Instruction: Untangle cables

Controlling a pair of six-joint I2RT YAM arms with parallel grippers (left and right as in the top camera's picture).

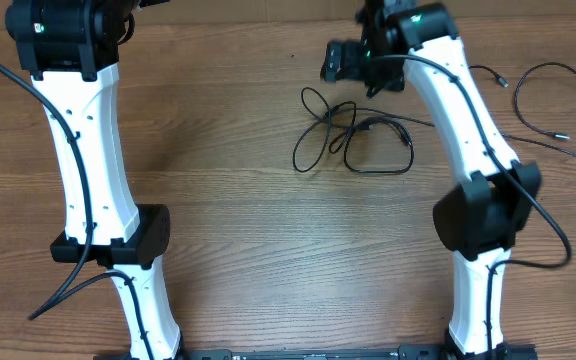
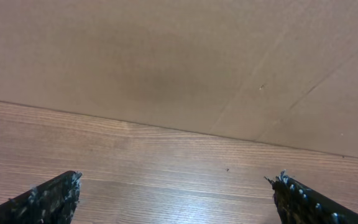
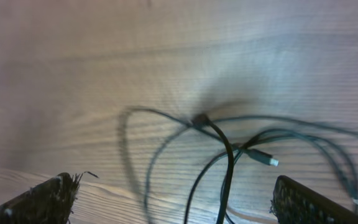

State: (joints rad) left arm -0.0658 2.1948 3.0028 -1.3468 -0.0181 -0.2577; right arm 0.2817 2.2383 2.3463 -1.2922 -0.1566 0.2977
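overhead view: the right claw (image 1: pixel 353 62) hangs over the wooden desk (image 1: pixel 258 250), with the tangled cables (image 1: pixel 353 135) lying flat on the desk just beside it, on its base-ward side. the cables form several thin black loops that cross one another. a separate cord (image 1: pixel 553 135) lies on the desk well apart from the tangle, on the far side of the right arm (image 1: pixel 458 110) from the claw. right wrist view: the right claw (image 3: pixel 176 202) is released, its fingers (image 3: pixel 48 199) spread wide with nothing clamped. the cables (image 3: pixel 229 155) lie ahead of and below it, one pale-tipped plug (image 3: pixel 272 162) showing among the crossings. the strands on the left are blurred. left wrist view: the left claw (image 2: pixel 179 208) is released, fingertips (image 2: pixel 55 199) far apart. only bare desk and a brown panel (image 2: pixel 166 56) lie ahead of it.
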